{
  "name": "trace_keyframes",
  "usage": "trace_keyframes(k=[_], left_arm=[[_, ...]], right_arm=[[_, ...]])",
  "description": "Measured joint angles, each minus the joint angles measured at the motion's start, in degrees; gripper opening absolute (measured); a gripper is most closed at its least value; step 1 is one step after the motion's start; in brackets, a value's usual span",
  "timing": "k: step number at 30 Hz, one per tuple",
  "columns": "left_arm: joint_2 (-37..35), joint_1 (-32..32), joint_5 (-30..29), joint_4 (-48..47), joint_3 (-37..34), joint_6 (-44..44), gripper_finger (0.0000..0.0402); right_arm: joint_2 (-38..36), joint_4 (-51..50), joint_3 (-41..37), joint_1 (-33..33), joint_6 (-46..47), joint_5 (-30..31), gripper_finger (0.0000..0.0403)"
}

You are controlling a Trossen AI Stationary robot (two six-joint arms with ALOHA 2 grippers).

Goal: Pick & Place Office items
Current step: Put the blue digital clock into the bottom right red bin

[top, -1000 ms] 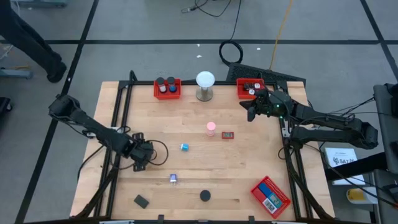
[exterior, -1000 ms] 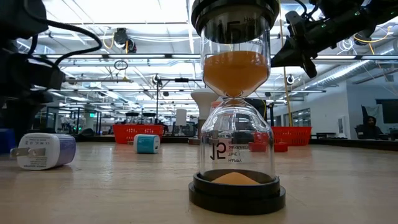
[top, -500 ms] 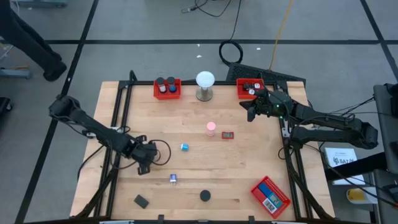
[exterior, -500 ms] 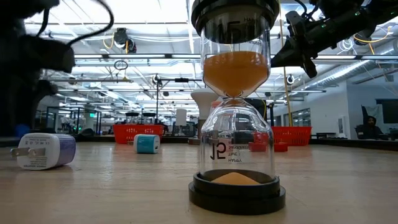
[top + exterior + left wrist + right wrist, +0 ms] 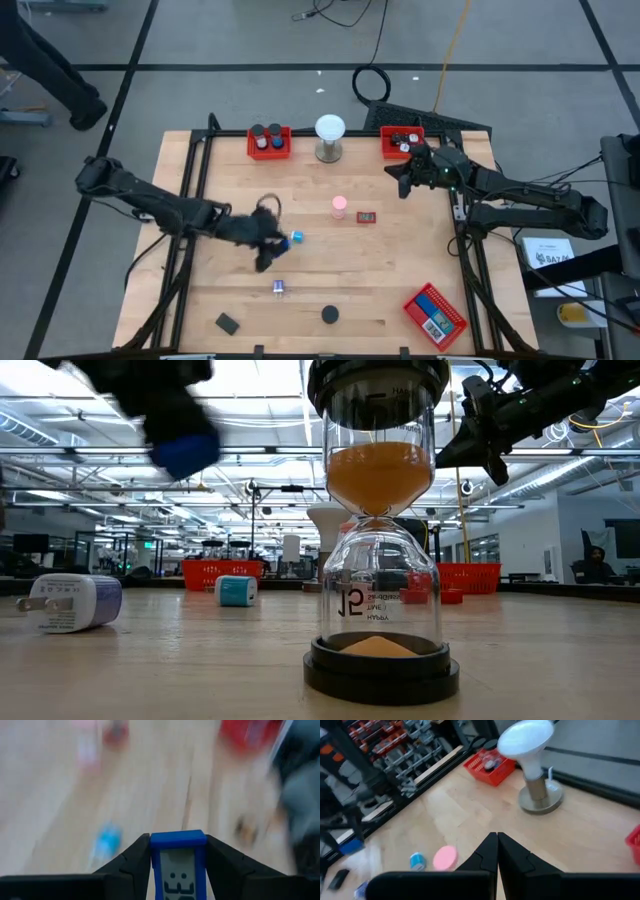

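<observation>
My left gripper point(image 5: 266, 243) hangs over the table's middle left, shut on a small blue device with a digit display point(image 5: 178, 862). The low view shows that device as a blue blur point(image 5: 185, 450) high above the tabletop. My right gripper point(image 5: 404, 181) waits shut, raised near the right red tray point(image 5: 402, 143); its fingers point(image 5: 497, 851) are together. Loose on the wood lie a pink upright cylinder, a small red item point(image 5: 366, 216), a blue cylinder point(image 5: 296, 237), a white charger point(image 5: 280, 287), an hourglass point(image 5: 329, 315) and a black block point(image 5: 228, 323). My left gripper pinches the blue device by its two narrow sides point(image 5: 152, 851) between its two fingers, the display facing the wrist camera. The fingers point(image 5: 131, 862) come slanting down from the table's left. The device is lifted clear of the table.
A white globe lamp point(image 5: 330, 135) stands at the far edge between two red trays, the left one point(image 5: 269, 142) holding items. A third red tray point(image 5: 436, 312) sits near the front right. The hourglass point(image 5: 375, 530) stands close before the low camera. A person's leg shows beyond the table's far left.
My left gripper has risen and swung toward the table's middle, tipping from pointing down to a shallower slant. The blue device, earlier low at the table's left, has gone up with it, clear of the wood.
</observation>
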Motion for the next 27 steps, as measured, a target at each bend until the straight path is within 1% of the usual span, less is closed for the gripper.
trace_keyframes(k=[2,4,6,8,9,11,13,18,23,27], left_arm=[[0.0,2.8,-1.4,12.0,-1.6,0.9,0.0156],[0.8,6.0,-3.0,26.4,-3.9,2.3,0.0157],[2.6,9.2,-3.3,42.2,-6.7,2.6,0.0157],[5.6,11.9,-2.8,55.8,-8.9,2.7,0.0157],[7.5,12.8,-2.3,62.0,-9.2,2.8,0.0157],[11.0,14.4,-0.2,69.3,-9.5,2.3,0.0158],[15.4,15.3,1.7,74.2,-8.5,0.5,0.0158],[24.2,15.9,4.5,81.2,-4.0,-4.1,0.0158],[28.8,15.9,4.7,81.0,1.4,-6.5,0.0158],[29.7,16.2,4.7,80.5,3.5,-6.5,0.0159]], right_arm=[[0.0,-0.8,0.0,1.0,-0.1,-0.5,0.0000],[0.0,-0.8,0.0,2.6,-0.4,-0.5,0.0003],[0.0,-0.5,0.0,4.6,0.1,-0.5,0.0011],[0.0,0.0,0.0,7.1,2.2,-0.5,0.0023],[0.0,0.3,0.0,8.3,3.5,-0.5,0.0031],[0.1,0.7,0.0,10.7,6.2,-0.5,0.0049],[0.7,2.2,0.0,12.9,7.9,-0.4,0.0069],[4.3,9.9,0.0,17.4,12.8,-0.3,0.0129],[9.9,17.0,0.0,20.9,18.0,0.2,0.0194],[13.5,21.6,0.0,23.4,19.7,4.1,0.0242]])
